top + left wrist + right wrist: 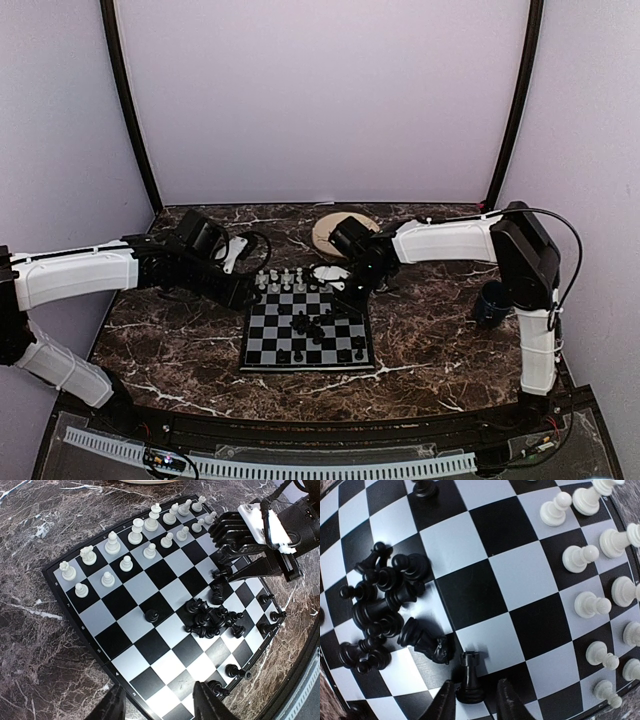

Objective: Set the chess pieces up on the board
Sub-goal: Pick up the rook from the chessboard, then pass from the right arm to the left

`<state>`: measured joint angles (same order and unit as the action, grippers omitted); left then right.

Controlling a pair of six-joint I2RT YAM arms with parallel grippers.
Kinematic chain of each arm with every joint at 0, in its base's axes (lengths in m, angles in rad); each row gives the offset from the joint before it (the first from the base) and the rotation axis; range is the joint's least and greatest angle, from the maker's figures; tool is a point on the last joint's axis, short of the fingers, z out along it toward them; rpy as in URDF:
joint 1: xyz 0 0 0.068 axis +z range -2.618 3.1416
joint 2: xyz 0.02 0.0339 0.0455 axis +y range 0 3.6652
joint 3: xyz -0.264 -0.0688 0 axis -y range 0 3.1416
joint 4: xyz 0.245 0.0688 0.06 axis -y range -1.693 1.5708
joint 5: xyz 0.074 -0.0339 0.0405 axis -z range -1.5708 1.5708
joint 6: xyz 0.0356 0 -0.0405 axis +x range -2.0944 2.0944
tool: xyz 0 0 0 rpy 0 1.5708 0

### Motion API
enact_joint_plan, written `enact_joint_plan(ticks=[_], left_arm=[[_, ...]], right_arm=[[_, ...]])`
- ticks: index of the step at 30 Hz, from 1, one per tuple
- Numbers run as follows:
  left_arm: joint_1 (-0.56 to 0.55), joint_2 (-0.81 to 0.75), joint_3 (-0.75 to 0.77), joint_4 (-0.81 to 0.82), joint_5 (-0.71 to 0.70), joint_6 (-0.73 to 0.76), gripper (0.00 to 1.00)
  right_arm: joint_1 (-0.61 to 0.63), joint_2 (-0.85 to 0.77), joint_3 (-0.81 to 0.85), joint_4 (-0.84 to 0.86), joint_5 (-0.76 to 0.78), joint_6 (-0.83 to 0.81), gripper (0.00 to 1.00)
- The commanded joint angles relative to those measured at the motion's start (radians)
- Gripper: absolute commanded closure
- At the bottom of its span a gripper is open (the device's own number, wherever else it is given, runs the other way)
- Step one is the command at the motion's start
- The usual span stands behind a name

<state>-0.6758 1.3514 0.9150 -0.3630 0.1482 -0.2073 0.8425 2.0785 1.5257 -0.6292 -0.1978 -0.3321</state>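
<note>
Bottom edge, the left end effector (157,702) hangs half-spread and empty by the board (125,600); mid-frame, black pieces (210,617) lie heaped; the right end effector (474,690) narrowly straddles a toppled black rook (470,670), contact indiscernible: light, rigid, slick, best pinched at its stem; white pieces (135,532) line the top.

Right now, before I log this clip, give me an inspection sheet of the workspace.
Surface: dark marbled table.
Job's things: board centred; white pieces standing in two far rows; black pieces mostly heaped mid-board, some toppled.
Clutter: beige plate behind the board; dark cup at right.
Grippers: left gripper open, empty, at the board's edge; right gripper straddles a toppled black rook, grip unclear.
Cables: black cable loops off the right arm.
Surroundings: plain pale walls, dark posts.
</note>
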Motion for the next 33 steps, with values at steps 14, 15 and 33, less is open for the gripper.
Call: enact_joint_plan(ticks=[14,15,33], left_arm=[[0.006,0.028,-0.012,0.199,0.113,-0.058,0.52],[0.007,0.031,-0.024,0.254,0.153,-0.091,0.52],[-0.002,0.261,-0.129,1.086,0.459,-0.728,0.56]], right_arm=[[-0.019,-0.136,-0.064,0.023,-0.093,-0.009,0.91],[-0.023,-0.167,-0.085,0.040,-0.118,-0.018,0.91],[-0.095,-0.352,-0.191,0.143,-0.321,0.034,0.90]])
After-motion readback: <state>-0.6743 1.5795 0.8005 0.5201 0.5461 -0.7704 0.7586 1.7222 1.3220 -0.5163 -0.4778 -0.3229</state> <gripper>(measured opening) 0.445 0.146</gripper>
